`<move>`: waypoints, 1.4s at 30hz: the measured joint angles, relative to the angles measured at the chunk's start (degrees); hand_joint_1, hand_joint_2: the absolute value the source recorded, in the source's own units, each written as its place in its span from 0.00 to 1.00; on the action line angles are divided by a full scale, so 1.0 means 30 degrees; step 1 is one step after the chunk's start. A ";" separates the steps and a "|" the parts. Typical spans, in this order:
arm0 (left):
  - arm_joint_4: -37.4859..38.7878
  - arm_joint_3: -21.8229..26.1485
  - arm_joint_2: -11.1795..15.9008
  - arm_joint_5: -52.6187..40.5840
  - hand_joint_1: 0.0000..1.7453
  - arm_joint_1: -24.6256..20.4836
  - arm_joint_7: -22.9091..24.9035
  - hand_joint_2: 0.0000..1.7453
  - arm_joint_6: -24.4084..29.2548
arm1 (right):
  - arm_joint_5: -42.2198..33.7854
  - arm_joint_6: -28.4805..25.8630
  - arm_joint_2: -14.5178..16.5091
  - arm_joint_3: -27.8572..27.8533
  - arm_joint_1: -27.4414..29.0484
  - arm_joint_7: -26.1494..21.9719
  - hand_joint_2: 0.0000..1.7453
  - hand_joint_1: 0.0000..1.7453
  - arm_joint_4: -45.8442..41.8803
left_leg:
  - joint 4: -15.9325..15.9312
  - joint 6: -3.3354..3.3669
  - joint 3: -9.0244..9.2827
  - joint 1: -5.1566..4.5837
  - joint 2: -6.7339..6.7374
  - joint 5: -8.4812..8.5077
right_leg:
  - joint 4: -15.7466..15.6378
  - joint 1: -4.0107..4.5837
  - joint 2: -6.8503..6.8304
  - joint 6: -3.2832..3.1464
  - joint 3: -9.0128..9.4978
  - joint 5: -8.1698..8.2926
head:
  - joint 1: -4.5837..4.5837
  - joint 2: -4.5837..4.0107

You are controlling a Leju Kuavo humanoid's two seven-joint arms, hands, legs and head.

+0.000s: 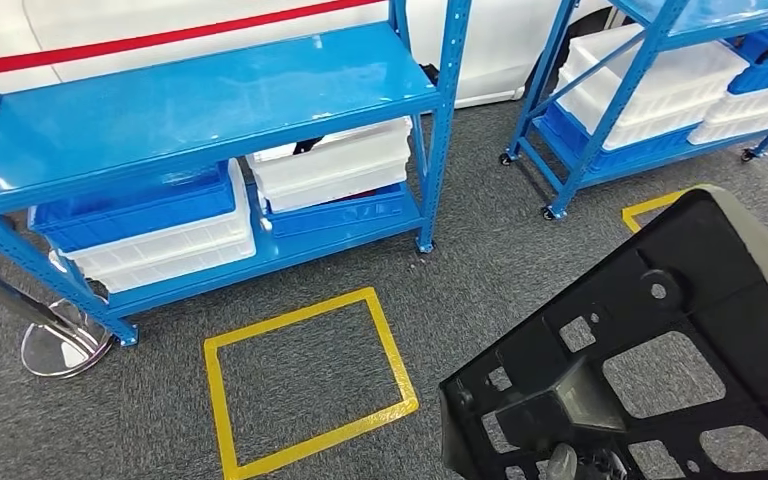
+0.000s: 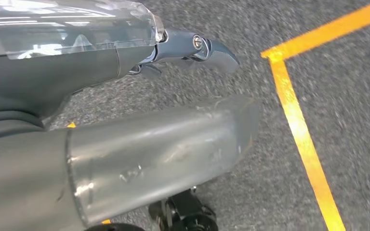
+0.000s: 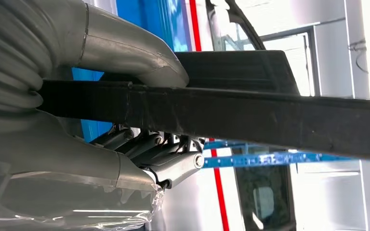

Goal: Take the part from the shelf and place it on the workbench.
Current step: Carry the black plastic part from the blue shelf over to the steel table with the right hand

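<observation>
The part (image 1: 660, 370) is a big black plastic panel with several cut-out openings and a pale curved outer edge; it fills the lower right of the head view, held above the grey carpet. In the right wrist view my right hand (image 3: 139, 101) grips a flat black bar of the part (image 3: 270, 115), with the thumb (image 3: 125, 53) on one side and the dark fingers (image 3: 159, 154) on the other. My left hand (image 2: 164, 139) hangs over the carpet with thumb and fingers stretched out and nothing in it.
A blue rack (image 1: 210, 100) with a bare top shelf holds blue and white bins (image 1: 330, 165) lower down. A second blue rack (image 1: 650, 90) stands at the right. A yellow tape square (image 1: 300, 312) marks the carpet, and a chrome stand base (image 1: 60, 345) sits at the left.
</observation>
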 joint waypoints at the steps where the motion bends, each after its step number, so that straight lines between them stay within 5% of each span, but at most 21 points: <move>1: 0.0005 0.0000 0.0002 0.0009 0.00 -0.0011 -0.0007 0.00 -0.0007 | 0.0000 0.0027 0.0000 -0.0016 0.0007 0.0004 1.00 1.00 -0.0002 | 0.0033 -0.0084 0.0024 -0.0057 0.0183 -0.0046 | -0.0299 0.0083 -0.0168 -0.0110 0.0108 -0.0032 | -0.0018 0.0000; 4: 0.0027 -0.0002 0.0005 0.0002 0.00 -0.0093 -0.0080 0.00 -0.0024 | -0.0002 0.0055 0.0004 -0.0073 0.0064 0.0004 1.00 1.00 -0.0009 | 0.0177 -0.0316 0.0045 -0.0065 0.0388 -0.0286 | -0.0377 0.0041 0.0529 -0.0416 -0.0037 0.0100 | -0.0049 -0.0002; 7: 0.0062 -0.0013 0.0045 -0.0058 0.00 -0.0045 -0.0467 0.00 -0.0038 | -0.0007 0.0091 0.0013 -0.0093 0.0078 -0.0015 1.00 1.00 -0.0013 | 0.2547 -0.0535 -0.0917 0.0079 -0.1227 -0.1859 | -0.0488 -0.0066 0.1216 -0.0712 -0.0115 0.0282 | -0.0164 -0.0002; 9: 0.0069 -0.0018 0.0121 -0.0062 0.00 0.0083 -0.0652 0.00 -0.0058 | -0.0011 0.0151 0.0015 -0.0113 0.0092 -0.0057 1.00 1.00 -0.0009 | 0.5020 -0.0587 -0.2031 0.0096 -0.1736 -0.2817 | -0.0446 -0.0049 0.1768 -0.0778 -0.0165 0.0323 | -0.0195 0.0000; 10: 0.0078 -0.0020 0.0171 -0.0047 0.00 0.0133 -0.0720 0.00 -0.0093 | -0.0026 0.0197 0.0015 -0.0128 0.0096 -0.0091 1.00 1.00 -0.0007 | 0.5567 -0.0593 -0.2307 0.0096 -0.1802 -0.2793 | -0.0406 -0.0040 0.2064 -0.0786 -0.0173 0.0329 | -0.0193 -0.0002; 12: 0.0125 -0.0022 0.0300 0.0007 0.00 0.0157 -0.0872 0.00 -0.0216 | -0.0060 0.0319 0.0025 -0.0162 0.0065 -0.0142 1.00 1.00 -0.0005 | 0.4393 -0.0549 -0.1876 0.0113 -0.1950 -0.1654 | -0.0298 -0.0042 0.2625 -0.0770 -0.0168 0.0318 | -0.0197 -0.0003; 14: 0.0196 -0.0022 0.0504 0.0047 0.00 0.0152 -0.1014 0.00 -0.0339 | -0.0089 0.0420 0.0064 -0.0198 -0.0008 -0.0137 1.00 1.00 -0.0005 | 0.1898 -0.0446 -0.0885 0.0177 -0.2708 -0.0388 | -0.0164 -0.0026 0.3132 -0.0689 -0.0208 0.0293 | -0.0200 -0.0004; 16: 0.0259 -0.0022 0.0683 0.0058 0.00 0.0164 -0.1078 0.00 -0.0388 | -0.0106 0.0470 0.0106 -0.0219 -0.0066 -0.0119 1.00 1.00 -0.0009 | 0.0589 -0.0339 -0.0394 0.0191 -0.3345 -0.0095 | -0.0062 -0.0033 0.3595 -0.0481 -0.0390 0.0350 | -0.0201 -0.0002; 18: 0.0326 -0.0022 0.0783 0.0062 0.00 0.0151 -0.1100 0.00 -0.0404 | -0.0106 0.0494 0.0126 -0.0237 -0.0056 -0.0100 1.00 1.00 -0.0026 | 0.0396 -0.0182 -0.0348 0.0159 -0.3159 -0.0116 | -0.0071 -0.0080 0.4010 -0.0187 -0.0594 0.0498 | -0.0195 0.0000; 19: 0.0381 -0.0022 0.0809 0.0062 0.00 0.0126 -0.1104 0.00 -0.0412 | -0.0104 0.0501 0.0129 -0.0253 -0.0017 -0.0089 1.00 1.00 -0.0045 | 0.0314 -0.0060 -0.0342 0.0172 -0.2931 -0.0028 | -0.0013 -0.0094 0.3934 -0.0079 -0.0684 0.0483 | -0.0197 0.0000; 21: 0.0488 -0.0022 0.0829 0.0064 0.00 0.0120 -0.1098 0.00 -0.0421 | -0.0084 0.0534 0.0128 -0.0279 0.0029 -0.0082 1.00 1.00 -0.0115 | 0.0131 0.0225 -0.0348 0.0222 -0.2426 0.0143 | 0.0917 -0.0048 0.3019 0.0095 -0.1176 -0.0173 | -0.0074 0.0000; 23: 0.0590 -0.0022 0.0843 0.0067 0.00 0.0205 -0.1058 0.00 -0.0421 | -0.0044 0.0597 0.0124 -0.0293 0.0059 -0.0091 1.00 1.00 -0.0151 | 0.0094 0.0363 -0.0397 0.0151 -0.1864 0.0184 | 0.3192 -0.0071 0.1957 0.0229 -0.2233 -0.1485 | 0.0053 0.0000; 25: 0.0685 -0.0022 0.0863 0.0069 0.00 0.0269 -0.0998 0.00 -0.0413 | -0.0016 0.0656 0.0124 -0.0321 0.0102 -0.0115 1.00 1.00 -0.0151 | 0.0105 0.0375 -0.0440 0.0085 -0.1278 0.0172 | 0.5002 -0.0147 0.1678 0.0336 -0.3022 -0.2139 | 0.0066 0.0000; 27: 0.0772 -0.0022 0.0882 0.0071 0.00 0.0242 -0.0943 0.00 -0.0399 | 0.0011 0.0717 0.0126 -0.0359 0.0143 -0.0140 1.00 1.00 -0.0151 | 0.0110 0.0332 -0.0424 0.0064 -0.0755 0.0141 | 0.4174 -0.0192 0.1482 0.0348 -0.2433 -0.1443 | 0.0069 0.0000; 29: 0.0871 -0.0022 0.0898 0.0076 0.00 0.0202 -0.0869 0.00 -0.0382 | 0.0083 0.0794 0.0129 -0.0381 0.0155 -0.0169 1.00 1.00 -0.0151 | 0.0127 0.0211 -0.0326 0.0017 -0.0325 0.0063 | 0.1503 -0.0114 0.0795 0.0227 -0.0855 -0.0412 | 0.0071 0.0000; 31: 0.0958 -0.0020 0.0938 0.0097 0.00 0.0177 -0.0779 0.00 -0.0370 | 0.0175 0.0852 0.0133 -0.0392 0.0160 -0.0210 1.00 1.00 -0.0157 | 0.0165 0.0031 -0.0236 -0.0066 -0.0007 -0.0016 | -0.0084 0.0033 0.0330 -0.0006 -0.0006 -0.0066 | 0.0038 -0.0002; 34: 0.1080 -0.0020 0.0982 0.0149 0.00 0.0067 -0.0619 0.00 -0.0366 | 0.0259 0.0901 0.0151 -0.0415 0.0216 -0.0242 1.00 1.00 -0.0168 | 0.0212 -0.0266 -0.0133 -0.0068 0.0268 -0.0115 | -0.0298 0.0090 0.0773 -0.0364 -0.0081 -0.0004 | 0.0004 0.0000; 36: 0.1176 -0.0022 0.1007 0.0175 0.00 0.0040 -0.0538 0.00 -0.0372 | 0.0291 0.0925 0.0188 -0.0413 0.0227 -0.0240 1.00 1.00 -0.0182 | 0.0946 -0.0448 -0.0396 0.0020 -0.0529 -0.0742 | -0.0445 -0.0010 0.1132 -0.0620 -0.0082 0.0142 | -0.0042 0.0000; 38: 0.1249 -0.0022 0.1069 0.0215 0.00 0.0118 -0.0463 0.00 -0.0373 | 0.0306 0.0945 0.0229 -0.0401 0.0215 -0.0237 1.00 1.00 -0.0199 | 0.3120 -0.0552 -0.1331 0.0072 -0.1530 -0.2022 | -0.0480 -0.0029 0.1526 -0.0770 -0.0130 0.0234 | -0.0118 0.0000; 40: 0.1293 -0.0018 0.1149 0.0266 0.00 0.0209 -0.0370 0.00 -0.0370 | 0.0332 0.0956 0.0250 -0.0399 0.0221 -0.0224 1.00 1.00 -0.0200 | 0.5302 -0.0600 -0.2307 0.0072 -0.1791 -0.2801 | -0.0429 0.0008 0.2020 -0.0816 -0.0194 0.0265 | -0.0138 0.0000; 42: 0.1348 -0.0015 0.1229 0.0333 0.00 0.0221 -0.0288 0.00 -0.0370 | 0.0353 0.0967 0.0257 -0.0399 0.0228 -0.0202 1.00 1.00 -0.0199 | 0.5020 -0.0582 -0.2200 0.0077 -0.1861 -0.2131 | -0.0320 0.0017 0.2549 -0.0815 -0.0216 0.0265 | -0.0136 0.0000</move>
